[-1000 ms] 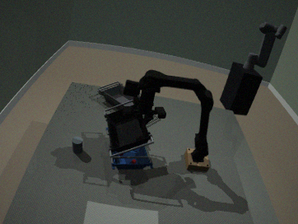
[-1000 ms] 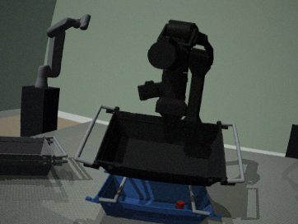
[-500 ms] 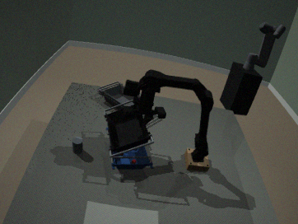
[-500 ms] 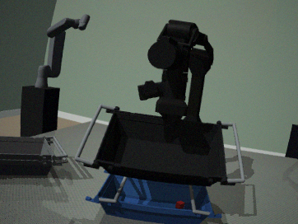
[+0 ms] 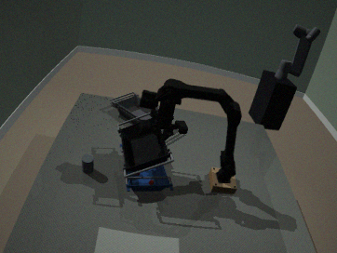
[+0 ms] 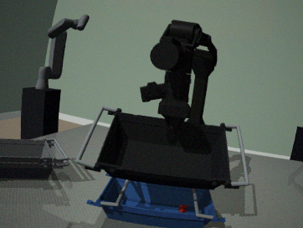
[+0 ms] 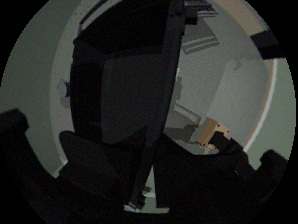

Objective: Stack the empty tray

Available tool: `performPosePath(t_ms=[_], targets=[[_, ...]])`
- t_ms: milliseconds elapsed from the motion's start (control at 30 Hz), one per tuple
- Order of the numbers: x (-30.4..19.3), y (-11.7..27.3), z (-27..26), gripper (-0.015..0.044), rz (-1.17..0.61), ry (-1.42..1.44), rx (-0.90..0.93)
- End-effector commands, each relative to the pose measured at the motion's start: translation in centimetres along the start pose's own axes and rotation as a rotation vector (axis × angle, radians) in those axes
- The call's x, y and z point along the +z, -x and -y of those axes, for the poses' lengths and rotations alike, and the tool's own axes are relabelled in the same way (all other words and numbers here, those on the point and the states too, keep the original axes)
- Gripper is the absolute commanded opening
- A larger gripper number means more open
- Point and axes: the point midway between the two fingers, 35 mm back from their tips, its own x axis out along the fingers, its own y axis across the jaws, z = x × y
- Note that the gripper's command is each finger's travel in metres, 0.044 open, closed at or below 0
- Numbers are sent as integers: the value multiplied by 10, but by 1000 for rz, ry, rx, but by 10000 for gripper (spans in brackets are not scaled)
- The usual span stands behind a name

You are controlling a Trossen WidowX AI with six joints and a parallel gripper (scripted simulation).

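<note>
While the black arm (image 5: 200, 91) (image 6: 201, 84) arches over the table, the black empty tray (image 5: 146, 148) (image 6: 172, 155) (image 7: 127, 80) hangs tilted above the blue loaded tray (image 5: 140, 187) (image 6: 155, 215), its rim clenched in the pincer (image 5: 158, 126) (image 6: 175, 127) (image 7: 149, 129). Seen from the top view, a grey tray (image 5: 132, 109) (image 6: 25, 169) lies toward twelve o'clock of the blue one, a small cylinder (image 5: 87, 164) toward nine; a red block (image 5: 151, 182) (image 6: 182, 208) shows inside the blue tray.

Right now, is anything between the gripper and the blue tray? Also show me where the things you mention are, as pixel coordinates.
Yes: the black tray (image 5: 146, 148) (image 6: 167, 152) (image 7: 127, 95), held by the gripper (image 6: 173, 127), lies between it and the blue tray (image 5: 147, 182) (image 6: 146, 213), as the exterior view shows.
</note>
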Motion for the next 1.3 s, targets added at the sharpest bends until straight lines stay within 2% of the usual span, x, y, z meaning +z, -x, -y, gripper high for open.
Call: performPosePath(t_ms=[0,1267], targets=[[0,2,-3,0,3,4,22],[1,-45,0,0,3,4,21]])
